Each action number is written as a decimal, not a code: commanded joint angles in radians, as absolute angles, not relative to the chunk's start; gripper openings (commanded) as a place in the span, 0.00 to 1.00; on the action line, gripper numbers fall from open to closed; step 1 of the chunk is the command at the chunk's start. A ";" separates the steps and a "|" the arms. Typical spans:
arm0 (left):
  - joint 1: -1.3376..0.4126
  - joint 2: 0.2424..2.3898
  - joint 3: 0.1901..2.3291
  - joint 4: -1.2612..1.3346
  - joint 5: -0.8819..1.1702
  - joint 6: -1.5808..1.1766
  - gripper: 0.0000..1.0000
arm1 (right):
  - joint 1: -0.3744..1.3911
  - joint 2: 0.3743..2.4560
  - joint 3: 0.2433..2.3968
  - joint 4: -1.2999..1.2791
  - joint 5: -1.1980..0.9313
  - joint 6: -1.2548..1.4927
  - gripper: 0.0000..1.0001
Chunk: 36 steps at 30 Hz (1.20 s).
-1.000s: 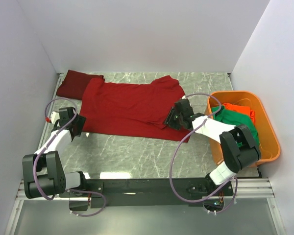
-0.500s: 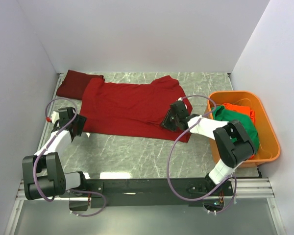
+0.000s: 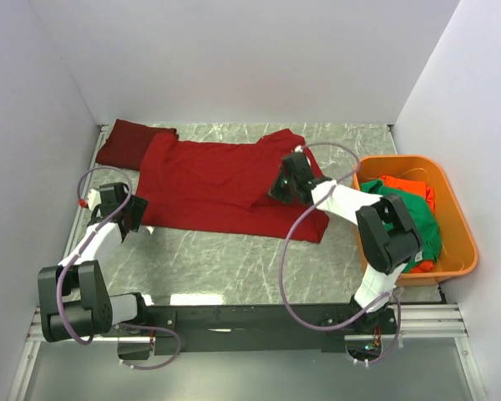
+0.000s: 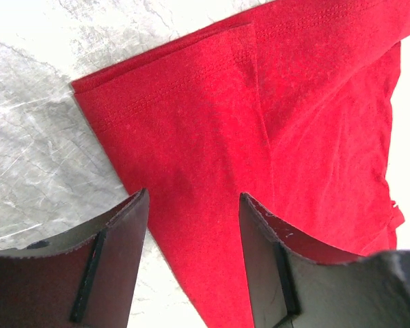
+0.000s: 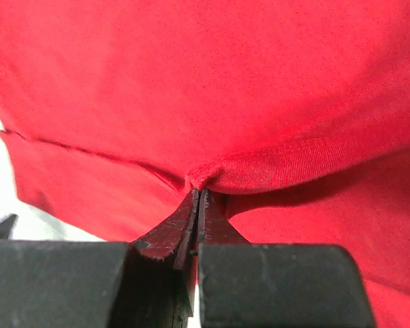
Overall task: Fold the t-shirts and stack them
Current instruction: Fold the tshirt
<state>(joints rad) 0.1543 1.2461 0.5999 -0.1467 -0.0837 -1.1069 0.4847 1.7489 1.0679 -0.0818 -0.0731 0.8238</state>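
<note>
A crimson t-shirt (image 3: 209,182) lies spread across the marble table. My right gripper (image 3: 277,185) is shut on a fold of its cloth (image 5: 199,179) near the right side, with the pinched edge lifted over the shirt body. My left gripper (image 3: 142,214) stands open at the shirt's left hem corner (image 4: 191,198), the cloth lying between the fingers (image 4: 116,239). A second dark red t-shirt (image 3: 125,142) lies folded at the back left. Green (image 3: 409,219) and orange-red (image 3: 405,185) t-shirts sit in the tub.
An orange plastic tub (image 3: 461,238) stands at the right edge of the table. White walls close in the back and both sides. Bare marble (image 3: 234,259) lies between the shirt and the arm bases.
My right gripper has closed on the shirt cloth and moved up and to the left, dragging the right edge over the shirt. The left arm has stayed put.
</note>
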 commanded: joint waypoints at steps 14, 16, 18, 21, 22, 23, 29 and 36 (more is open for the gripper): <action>0.149 1.192 0.597 -0.144 -0.063 -1.057 0.61 | 0.491 2.059 1.522 -0.235 -0.118 0.608 0.27; 0.149 1.190 0.595 -0.141 -0.061 -1.057 0.61 | 0.492 2.048 1.531 -0.250 -0.086 0.574 0.45; 0.147 1.192 0.592 -0.137 -0.058 -1.060 0.61 | 0.492 2.025 1.517 -0.242 -0.074 0.557 0.56; 0.149 1.198 0.592 -0.133 -0.054 -1.061 0.61 | 0.491 1.967 1.494 -0.248 -0.019 0.531 0.58; 0.147 1.197 0.592 -0.132 -0.054 -1.062 0.61 | 0.491 1.933 1.476 -0.252 -0.002 0.529 0.58; 0.147 1.200 0.592 -0.132 -0.054 -1.062 0.61 | 0.489 1.916 1.464 -0.255 0.026 0.531 0.58; 0.149 1.197 0.600 -0.164 -0.106 -1.078 0.62 | 0.489 1.721 1.243 -0.243 0.087 0.639 0.53; 0.147 1.178 0.609 -0.248 -0.242 -1.114 0.60 | 0.489 1.390 0.902 -0.253 0.090 0.736 0.49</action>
<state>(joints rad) 0.1516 1.2121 0.5949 -0.2115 -0.1478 -1.0939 0.4847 1.5036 0.9817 -0.2428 0.0521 0.6819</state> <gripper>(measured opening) 0.601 0.495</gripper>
